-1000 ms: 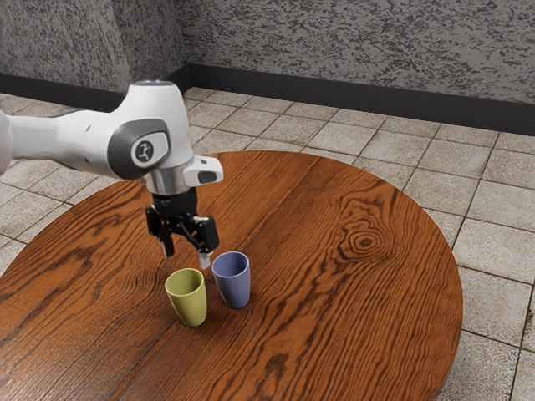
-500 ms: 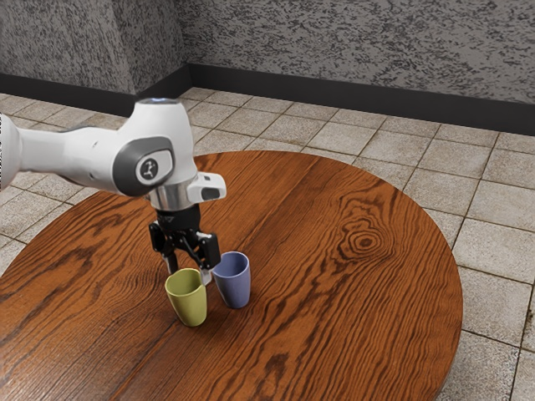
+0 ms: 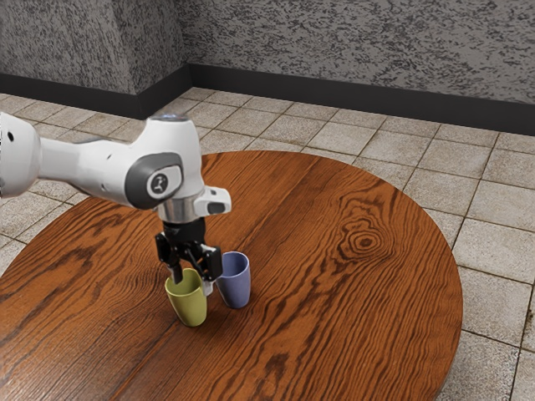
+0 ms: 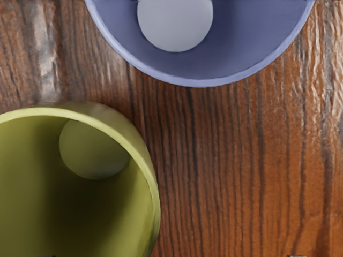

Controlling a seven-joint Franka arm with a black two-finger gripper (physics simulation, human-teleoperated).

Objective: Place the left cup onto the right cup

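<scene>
As your arm (image 3: 100, 171) reaches in from the exterior view's left, its wrist bends straight down and the pincer (image 3: 192, 277) hangs low over the green cup (image 3: 187, 307) — fingers parted, gripping nothing, their tips down at the cup's rim on the side nearer the blue cup (image 3: 236, 286). Both cups stand upright on the worktop (image 3: 351, 276), just beside each other with a thin gap between.

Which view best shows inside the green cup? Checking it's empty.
The wrist view: it looks straight down into the green cup, onto its bare pale bottom. The exterior view gives its outer wall and rim, gripper at the rim.
</scene>
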